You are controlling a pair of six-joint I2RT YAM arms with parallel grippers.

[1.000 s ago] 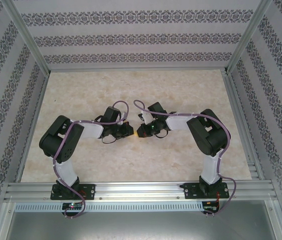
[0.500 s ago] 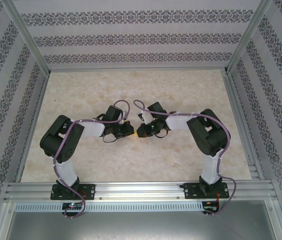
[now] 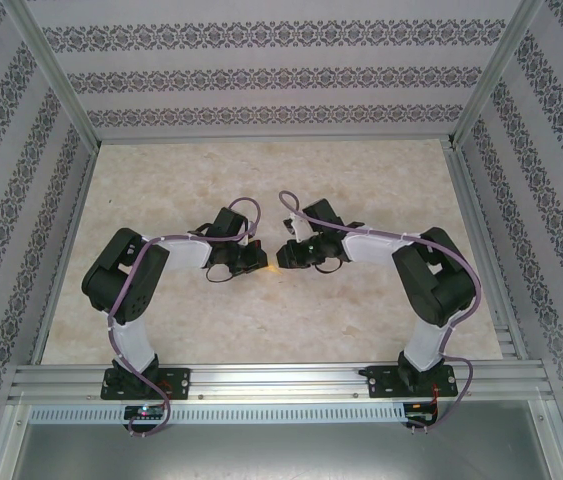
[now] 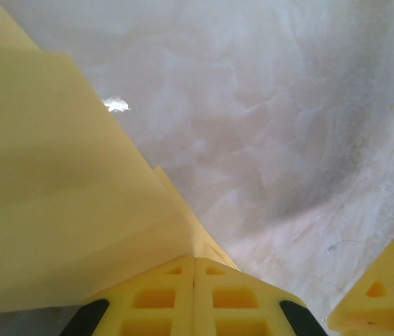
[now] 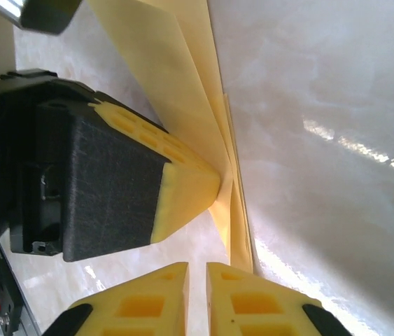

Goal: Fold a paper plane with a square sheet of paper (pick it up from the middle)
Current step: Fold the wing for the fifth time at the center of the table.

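Observation:
The square sheet of paper (image 4: pixel 64 196) is folded into layers and stands on edge above the table. My left gripper (image 4: pixel 194 260) is shut on its folded edge, the two pads pressed together. In the right wrist view the left gripper's fingertips (image 5: pixel 186 185) pinch the paper (image 5: pixel 176 77) where its layers meet. My right gripper (image 5: pixel 197 269) sits just short of the sheet, jaws a narrow gap apart with nothing between them. In the top view both grippers meet mid-table, left gripper (image 3: pixel 260 258) facing right gripper (image 3: pixel 284 255), a sliver of paper (image 3: pixel 274 267) between them.
The pale marbled table (image 3: pixel 361 190) stretches all round the two grippers. Patterned walls (image 3: pixel 281 75) and a metal frame (image 3: pixel 261 378) enclose it. One yellow finger of the right gripper (image 4: pixel 385 297) shows at the lower right of the left wrist view.
My right gripper has opened slightly, let go of the paper and drawn back a little; its elbow has swung right. The left gripper stays shut on the sheet.

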